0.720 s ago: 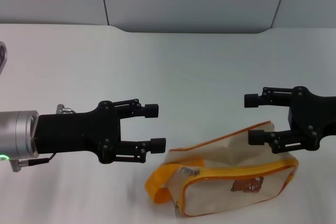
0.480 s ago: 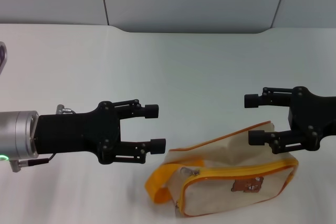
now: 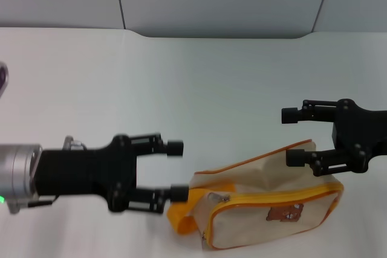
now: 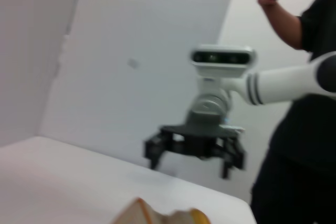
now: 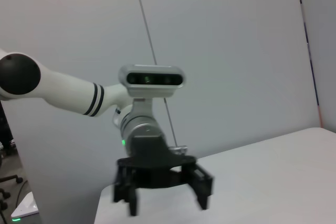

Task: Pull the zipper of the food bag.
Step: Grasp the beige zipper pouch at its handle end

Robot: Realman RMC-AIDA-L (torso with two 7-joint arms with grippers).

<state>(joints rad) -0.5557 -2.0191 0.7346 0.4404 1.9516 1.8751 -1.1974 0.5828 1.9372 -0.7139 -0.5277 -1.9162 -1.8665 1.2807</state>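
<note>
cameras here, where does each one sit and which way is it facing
Head view: on the head, looking down at the table, food bag, left hand and right hand, both open.
Left wrist view: on the left wrist, facing across to the right hand, a person behind, bag tip below.
Right wrist view: on the right wrist, facing back at the left hand.
Shared: each wrist view shows the opposite hand, also seen from the head.

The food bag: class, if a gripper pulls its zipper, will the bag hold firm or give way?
The food bag looks like soft canvas with a sagging top, so it would probably buckle. Lying loose on the table, it may slide. The open left gripper and open right gripper are not holding it.
</note>
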